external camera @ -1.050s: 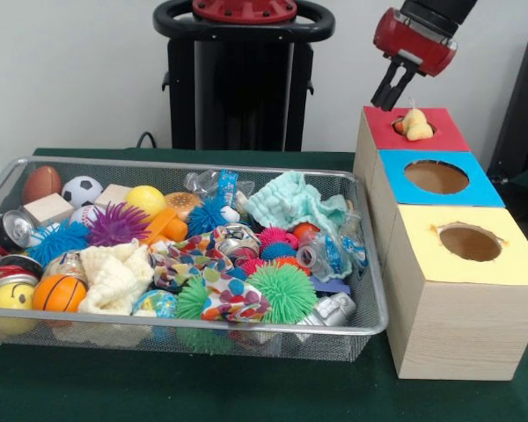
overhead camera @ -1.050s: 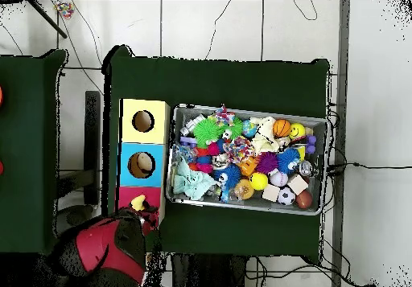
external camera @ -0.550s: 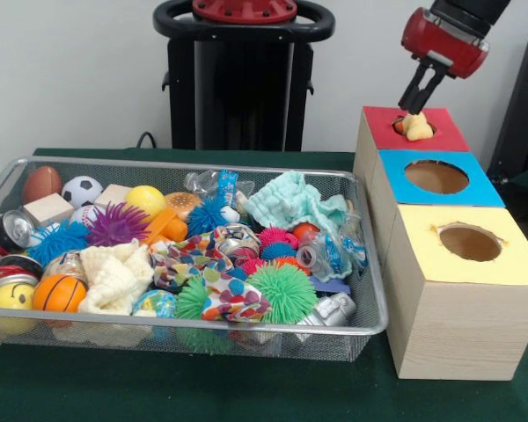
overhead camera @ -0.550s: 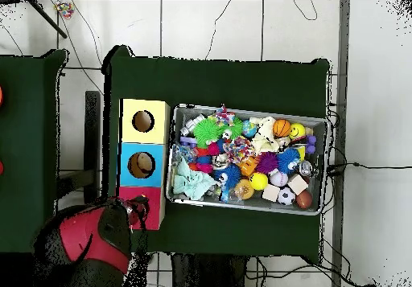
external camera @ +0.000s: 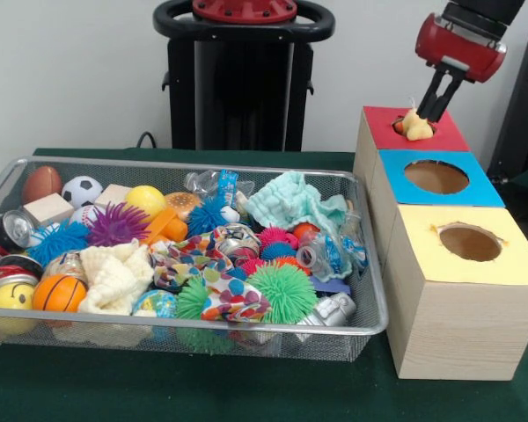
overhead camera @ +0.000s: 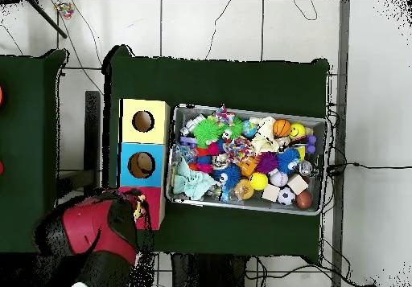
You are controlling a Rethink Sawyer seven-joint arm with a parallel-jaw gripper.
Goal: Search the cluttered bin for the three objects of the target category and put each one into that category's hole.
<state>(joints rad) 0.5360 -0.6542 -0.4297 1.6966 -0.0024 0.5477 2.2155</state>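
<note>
Gripper (external camera: 433, 112) down at the red-topped box (external camera: 440, 136), tips just right of the pale yellow toy (external camera: 414, 126). Toy sitting in the red box's hole, half sunk, top still poking out. Fingers close together, touching the toy's right edge; not clenched on it. Blue-topped box (external camera: 475, 189) just beside the red one, hole empty; yellow-topped box (external camera: 510, 264) beyond that. Mesh bin (external camera: 370, 303) alongside the boxes, heaped with balls, cloths, spiky toys.
</note>
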